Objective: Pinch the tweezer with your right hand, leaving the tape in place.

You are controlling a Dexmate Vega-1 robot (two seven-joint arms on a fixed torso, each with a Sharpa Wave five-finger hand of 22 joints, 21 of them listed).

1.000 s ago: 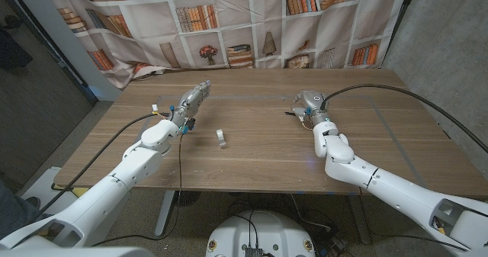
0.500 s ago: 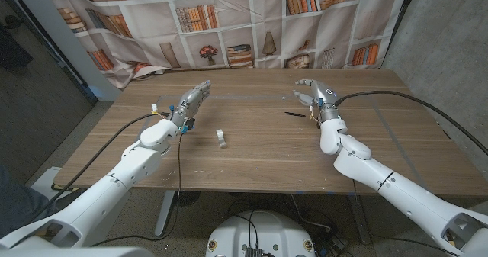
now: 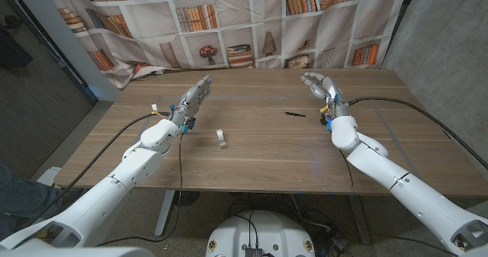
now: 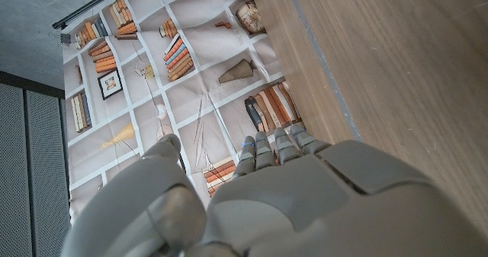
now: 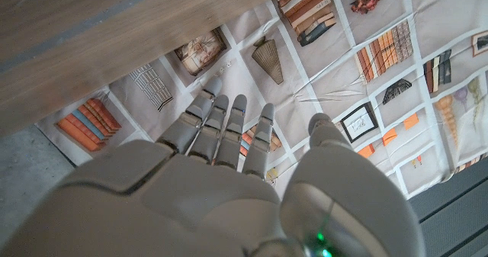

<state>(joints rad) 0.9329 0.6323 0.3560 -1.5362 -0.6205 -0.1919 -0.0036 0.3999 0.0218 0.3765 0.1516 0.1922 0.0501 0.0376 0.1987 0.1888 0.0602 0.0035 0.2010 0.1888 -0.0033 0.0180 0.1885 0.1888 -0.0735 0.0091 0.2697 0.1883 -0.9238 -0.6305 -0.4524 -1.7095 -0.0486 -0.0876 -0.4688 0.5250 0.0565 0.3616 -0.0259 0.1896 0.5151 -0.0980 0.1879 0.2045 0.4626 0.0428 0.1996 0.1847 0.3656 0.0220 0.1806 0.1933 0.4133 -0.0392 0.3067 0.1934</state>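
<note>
While your right robot hand [image 3: 320,85] hovers released, the thin black tweezer [image 3: 295,114] lies near it on the wooden worktop [image 3: 259,146]; small white tape [image 3: 221,139] well apart; left robot hand [image 3: 192,99] released.

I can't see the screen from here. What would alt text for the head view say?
Two white robot arms reach over a wooden table, both hands empty with fingers apart: the right hand is raised beside a thin dark tweezer lying on the wood, the left hand just left of centre. A small white tape sits mid-table, before a bookshelf-printed backdrop.
</note>
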